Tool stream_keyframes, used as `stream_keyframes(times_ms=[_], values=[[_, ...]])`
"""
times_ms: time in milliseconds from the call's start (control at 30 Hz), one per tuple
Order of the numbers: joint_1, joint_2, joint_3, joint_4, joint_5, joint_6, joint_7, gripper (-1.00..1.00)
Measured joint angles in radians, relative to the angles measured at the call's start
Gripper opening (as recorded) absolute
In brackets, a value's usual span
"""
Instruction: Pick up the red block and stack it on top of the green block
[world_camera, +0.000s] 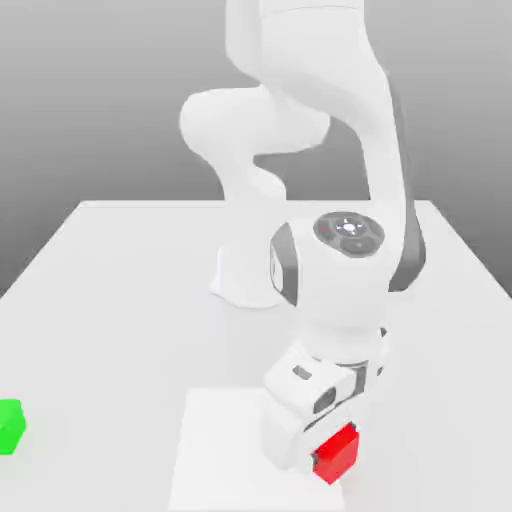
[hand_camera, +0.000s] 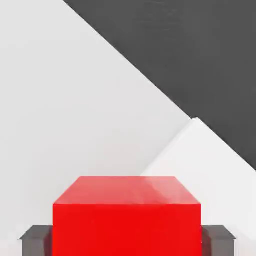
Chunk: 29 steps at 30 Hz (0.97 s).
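The red block (world_camera: 338, 450) sits low at the front of the white table, a little to the exterior view's right of centre. My gripper (world_camera: 330, 462) is down on it, and the white hand hides part of the block. In the hand view the red block (hand_camera: 127, 220) sits between the two dark fingers (hand_camera: 35, 241), which press against its two sides, so the gripper is shut on it. The green block (world_camera: 10, 427) lies far off at the exterior view's left edge, well apart from the gripper.
The arm's base (world_camera: 245, 280) stands at the middle of the table (world_camera: 120, 300), behind the gripper. A paler square patch (world_camera: 220, 450) marks the table surface by the red block. The table's edge and dark floor (hand_camera: 200, 60) show in the hand view.
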<state>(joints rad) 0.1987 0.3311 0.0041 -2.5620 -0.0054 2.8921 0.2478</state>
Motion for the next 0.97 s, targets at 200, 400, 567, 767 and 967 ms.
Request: stream_keyframes(times_ms=[200,400,567,767,967], values=[[-0.002,-0.093,0.002,-0.014,0.000,-0.079,0.000,-1.00],[-0.093,-0.176,-0.097,0.020,0.042,-0.203,0.078,-1.00],[-0.214,-0.162,-0.234,0.075,0.092,-0.253,0.183,-1.00],[-0.369,-0.116,-0.391,0.147,0.171,-0.289,0.300,-1.00],[-0.485,0.028,-0.387,0.218,0.298,-0.231,0.290,1.00]])
